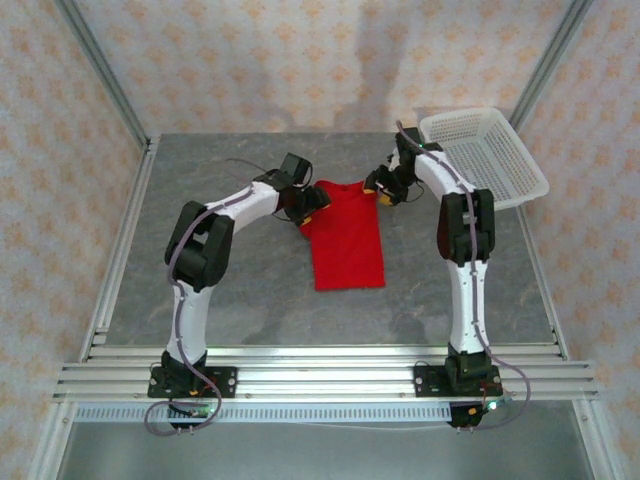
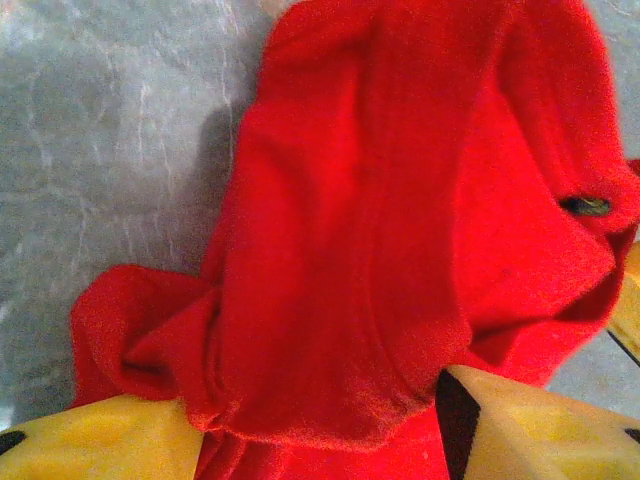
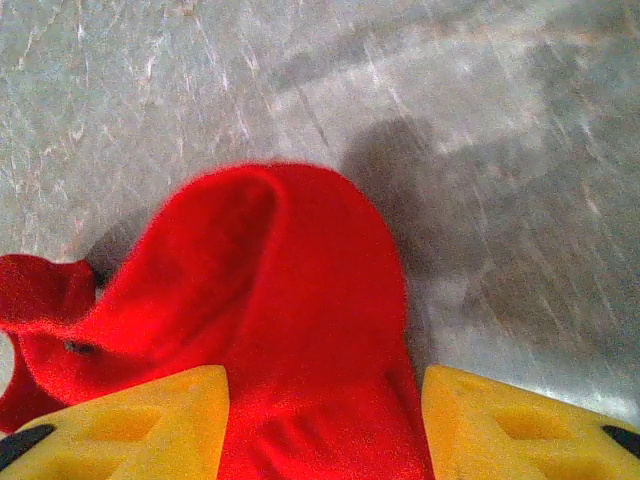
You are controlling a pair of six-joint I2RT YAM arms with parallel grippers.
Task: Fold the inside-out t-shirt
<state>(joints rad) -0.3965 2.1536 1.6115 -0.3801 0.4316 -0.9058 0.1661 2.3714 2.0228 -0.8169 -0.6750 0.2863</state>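
The inside-out t-shirt (image 1: 345, 235) lies in the middle of the grey table as a narrow red rectangle, long side running away from the arm bases. My left gripper (image 1: 312, 205) sits at its far left corner and my right gripper (image 1: 383, 190) at its far right corner. In the left wrist view the t-shirt (image 2: 400, 200) bunches in soft folds between the spread yellow fingers (image 2: 110, 440) of the left gripper (image 2: 320, 400). In the right wrist view a rounded fold of the t-shirt (image 3: 270, 270) lies between the parted fingers (image 3: 520, 430) of the right gripper (image 3: 322, 385). Neither pair of fingers pinches the cloth.
A white mesh basket (image 1: 485, 155) stands at the far right corner, partly over the table's edge. Bare grey tabletop (image 1: 230, 290) lies left, right and in front of the shirt. Metal rails run along the near edge (image 1: 320, 375).
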